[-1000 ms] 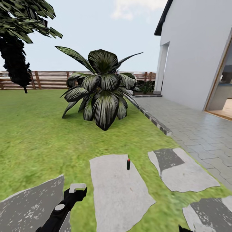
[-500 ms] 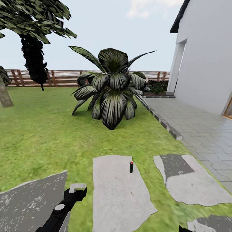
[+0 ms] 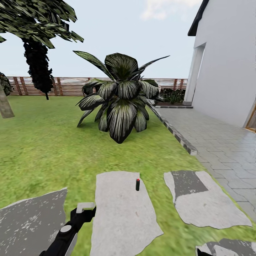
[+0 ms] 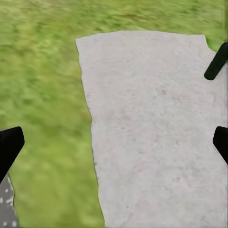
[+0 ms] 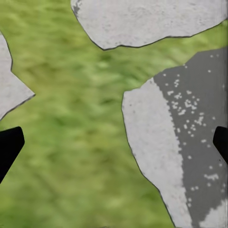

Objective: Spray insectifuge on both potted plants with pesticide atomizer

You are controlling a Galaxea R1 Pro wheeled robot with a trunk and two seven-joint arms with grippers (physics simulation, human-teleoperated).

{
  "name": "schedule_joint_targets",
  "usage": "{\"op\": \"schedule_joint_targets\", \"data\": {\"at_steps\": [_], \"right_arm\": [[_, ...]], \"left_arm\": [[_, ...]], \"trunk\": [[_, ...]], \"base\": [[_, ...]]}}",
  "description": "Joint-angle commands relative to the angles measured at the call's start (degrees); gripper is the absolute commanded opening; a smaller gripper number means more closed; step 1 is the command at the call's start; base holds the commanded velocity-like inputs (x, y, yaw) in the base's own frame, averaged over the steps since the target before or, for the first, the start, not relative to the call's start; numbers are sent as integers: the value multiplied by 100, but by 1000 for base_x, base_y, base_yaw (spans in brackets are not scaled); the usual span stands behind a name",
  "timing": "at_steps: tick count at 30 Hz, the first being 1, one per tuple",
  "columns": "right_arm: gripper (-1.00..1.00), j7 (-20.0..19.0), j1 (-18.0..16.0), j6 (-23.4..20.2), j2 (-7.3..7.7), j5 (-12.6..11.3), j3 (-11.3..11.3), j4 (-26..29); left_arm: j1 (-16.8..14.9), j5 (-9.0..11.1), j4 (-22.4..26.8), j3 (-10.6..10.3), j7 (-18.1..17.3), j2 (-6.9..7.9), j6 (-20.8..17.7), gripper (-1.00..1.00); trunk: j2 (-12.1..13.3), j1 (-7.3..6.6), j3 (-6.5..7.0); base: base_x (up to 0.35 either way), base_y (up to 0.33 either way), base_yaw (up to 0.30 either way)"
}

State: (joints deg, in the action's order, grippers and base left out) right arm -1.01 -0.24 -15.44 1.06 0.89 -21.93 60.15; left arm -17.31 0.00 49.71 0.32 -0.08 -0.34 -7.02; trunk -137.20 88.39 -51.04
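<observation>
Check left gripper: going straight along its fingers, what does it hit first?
Likely the pale stepping stone dead ahead of the open left gripper. The pesticide atomizer stands off to the side of that line, though depth is unclear.

Head view forward over lawn (image 3: 42, 149); wrist views downward, close.

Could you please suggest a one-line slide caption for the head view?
Pesticide atomizer upright on a stepping stone, left gripper low nearby, agave beyond.

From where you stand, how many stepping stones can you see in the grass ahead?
4. One under the pesticide atomizer, dead ahead; one at lower left; one to the right; one partly cut off at the bottom right corner. More may lie out of frame.
</observation>
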Motion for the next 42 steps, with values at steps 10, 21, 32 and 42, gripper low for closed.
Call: {"op": "schedule_joint_targets", "data": {"at_steps": [10,21,32,42], "right_arm": [[100,-5,-2,-29,-1,7,-4,6],[100,-5,-2,-29,0,7,-4,6],[100,-5,-2,-29,0,7,-4,6],[100,-5,-2,-29,-1,10,-4,6]], "left_arm": [[-1,0,12,3,-1,-2,-36,100],[-1,0,12,3,-1,-2,-35,100],[-1,0,12,3,-1,-2,-36,100],[-1,0,12,3,-1,-2,-35,100]], "trunk": [[-3,-1,-6],[-3,-1,-6],[-3,-1,-6],[-3,-1,-6]], "base": [[20,-220,41],[78,-214,220],[83,-214,240],[60,-216,240]]}}
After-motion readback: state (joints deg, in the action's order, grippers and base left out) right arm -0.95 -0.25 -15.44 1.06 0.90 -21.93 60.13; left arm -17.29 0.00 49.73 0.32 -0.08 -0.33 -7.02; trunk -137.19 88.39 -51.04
